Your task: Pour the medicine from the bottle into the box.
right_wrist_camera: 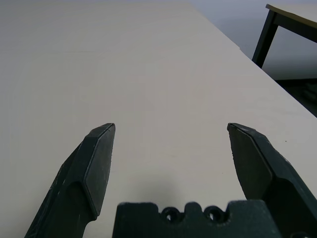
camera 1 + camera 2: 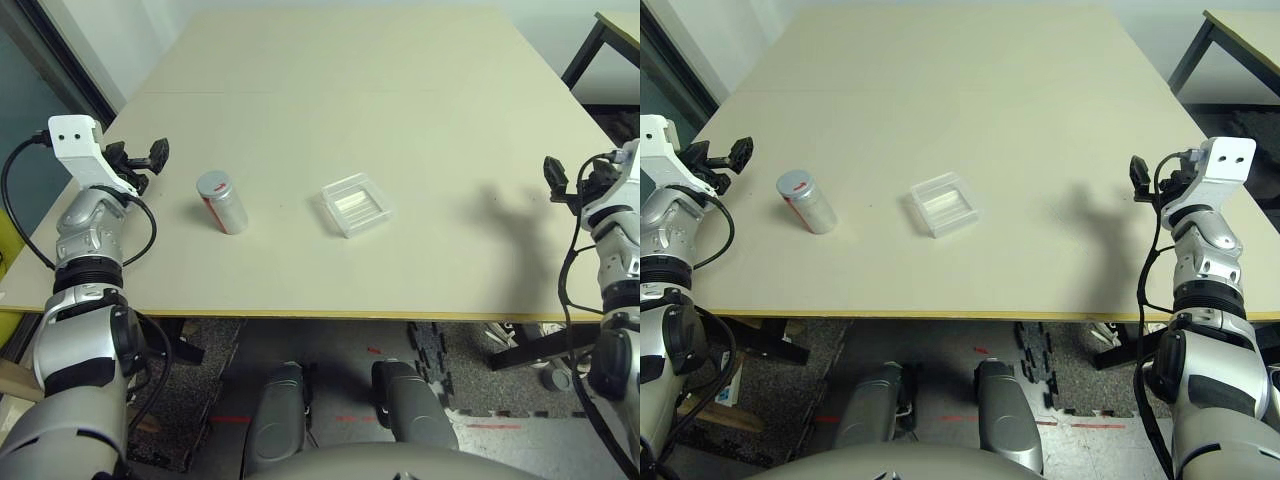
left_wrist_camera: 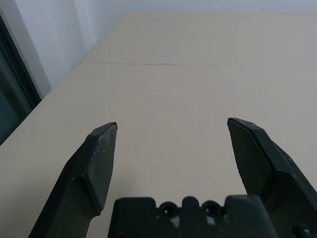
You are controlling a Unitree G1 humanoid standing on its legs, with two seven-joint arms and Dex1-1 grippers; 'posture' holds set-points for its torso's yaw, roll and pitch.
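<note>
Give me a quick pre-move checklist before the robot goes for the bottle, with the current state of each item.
1. Bottle standing upright on the table: ok.
2. Bottle cap off, ready to pour: cannot tell; the top looks like a closed silvery disc.
3. Box lying flat, open side up, beside the bottle and apart from it: ok.
4. Left end effector open and holding nothing: ok.
5. Right end effector open and holding nothing: ok.
6. Bare table between the left end effector and the bottle: ok.
</note>
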